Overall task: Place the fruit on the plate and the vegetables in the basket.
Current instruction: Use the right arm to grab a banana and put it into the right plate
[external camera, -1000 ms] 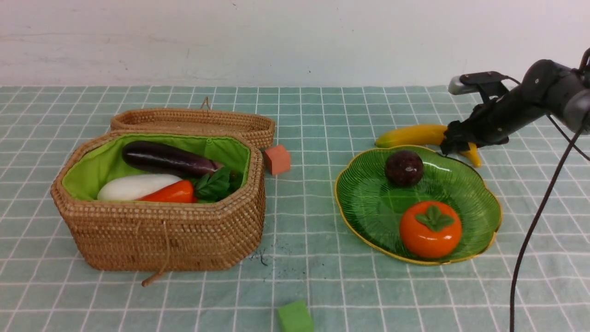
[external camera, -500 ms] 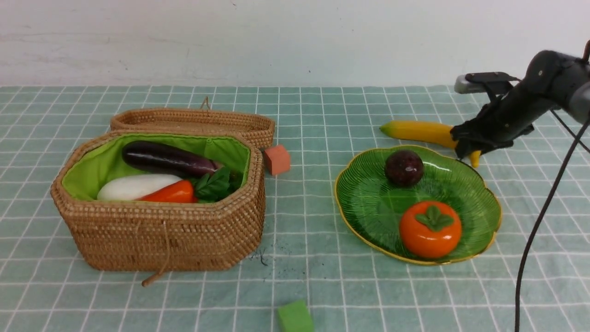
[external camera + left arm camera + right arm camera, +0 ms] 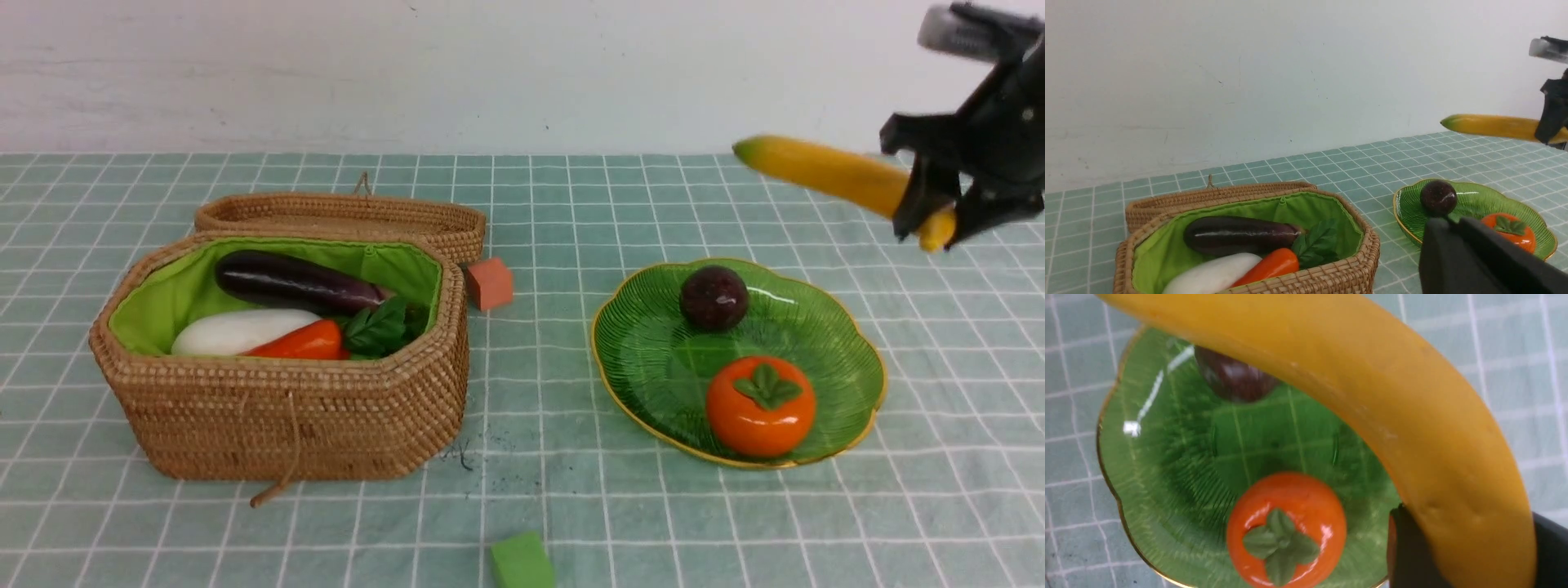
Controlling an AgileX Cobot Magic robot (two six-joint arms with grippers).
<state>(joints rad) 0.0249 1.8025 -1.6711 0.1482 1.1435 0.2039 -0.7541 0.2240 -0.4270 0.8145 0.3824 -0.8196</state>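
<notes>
The right claw (image 3: 939, 214) is clamped on the banana's (image 3: 824, 173) end, carrying the last fruit; next it must lower onto the plate (image 3: 849, 343) below-left and release.

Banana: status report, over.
Right hand shut on banana, airborne. Left hand shut, idle. Plate holds mangosteen, persimmon. Path clear.

Banana (image 3: 824, 175), formerly on the cloth behind the plate (image 3: 849, 408), now aloft in the right gripper (image 3: 939, 214).
</notes>
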